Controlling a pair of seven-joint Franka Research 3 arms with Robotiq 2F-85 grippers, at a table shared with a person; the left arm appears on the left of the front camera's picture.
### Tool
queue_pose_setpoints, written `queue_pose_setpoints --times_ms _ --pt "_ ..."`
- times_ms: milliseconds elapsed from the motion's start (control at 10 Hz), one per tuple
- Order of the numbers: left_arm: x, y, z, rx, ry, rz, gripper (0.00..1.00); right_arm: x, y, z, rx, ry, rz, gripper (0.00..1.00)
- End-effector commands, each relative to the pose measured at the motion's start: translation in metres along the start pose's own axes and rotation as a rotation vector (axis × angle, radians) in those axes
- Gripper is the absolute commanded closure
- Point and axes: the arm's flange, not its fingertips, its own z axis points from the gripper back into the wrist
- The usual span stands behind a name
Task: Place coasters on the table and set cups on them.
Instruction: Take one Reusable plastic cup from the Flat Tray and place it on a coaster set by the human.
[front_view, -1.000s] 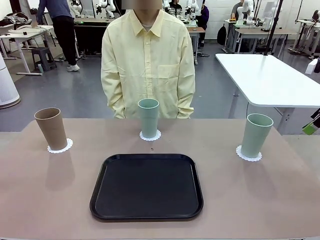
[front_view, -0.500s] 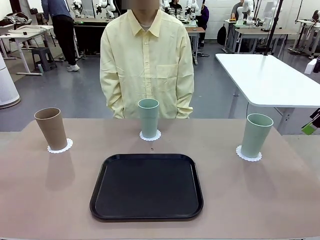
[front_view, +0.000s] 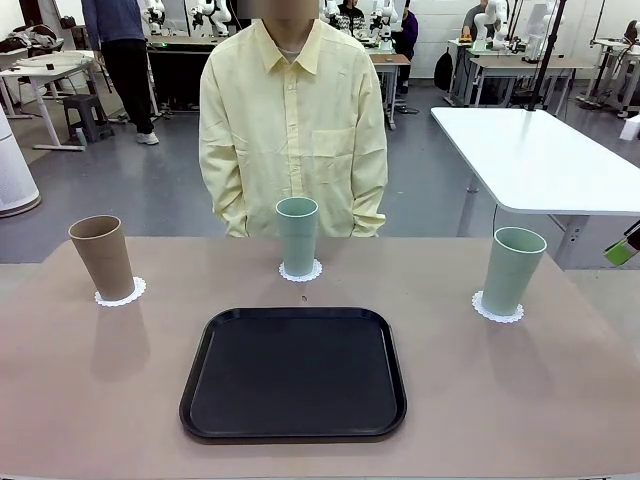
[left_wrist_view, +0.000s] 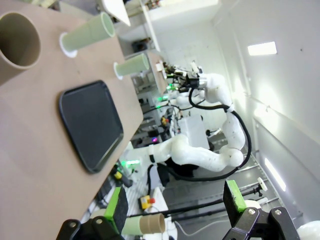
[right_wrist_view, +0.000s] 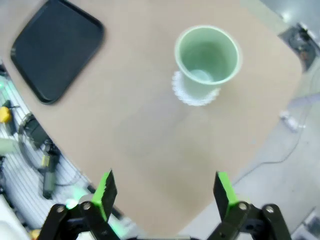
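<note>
Three cups stand on the beige table (front_view: 90, 400), each on a white lacy coaster. The brown cup (front_view: 101, 257) is on the left coaster (front_view: 123, 294). One pale green cup (front_view: 297, 235) is on the middle coaster (front_view: 300, 272), close to the person. The other green cup (front_view: 513, 270) is on the right coaster (front_view: 497, 311). My right gripper (right_wrist_view: 164, 189) hangs open high above the table, back from that right cup (right_wrist_view: 206, 55). My left gripper (left_wrist_view: 176, 205) is open too, held off the table's side, with the brown cup (left_wrist_view: 17, 40) close by, off to one side. Neither gripper holds anything.
An empty black tray (front_view: 293, 372) lies at the table's front middle. A person in a pale yellow shirt (front_view: 293, 120) stands at the far edge, arms behind the back. A white-topped table (front_view: 540, 155) stands at the back right.
The cups, coasters and tray have not moved. A green pad of my right gripper at the picture's right edge has drifted slightly up and outward.
</note>
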Motion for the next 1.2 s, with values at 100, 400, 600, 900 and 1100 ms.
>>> queue_pose_setpoints --times_ms 100,400,600,900,1100 --pt "-0.001 -0.002 0.000 -0.003 -0.004 -0.006 0.00 -0.020 -0.023 0.015 0.609 -0.162 -0.340 0.00" --pt "-0.001 -0.002 0.000 -0.003 -0.004 -0.006 0.00 -0.065 -0.057 0.002 0.961 -0.387 -0.421 0.00" --pt "-0.001 -0.002 0.000 -0.003 -0.004 -0.006 0.00 -0.095 -0.081 -0.014 0.985 -0.524 -0.517 0.00" --pt "-0.001 -0.002 0.000 -0.003 -0.004 -0.006 0.00 -0.140 -0.106 -0.021 0.935 -0.562 -0.620 0.00" --pt "-0.001 -0.002 0.000 -0.003 -0.004 -0.006 0.00 -0.156 -0.117 -0.017 0.882 -0.553 -0.653 0.00"
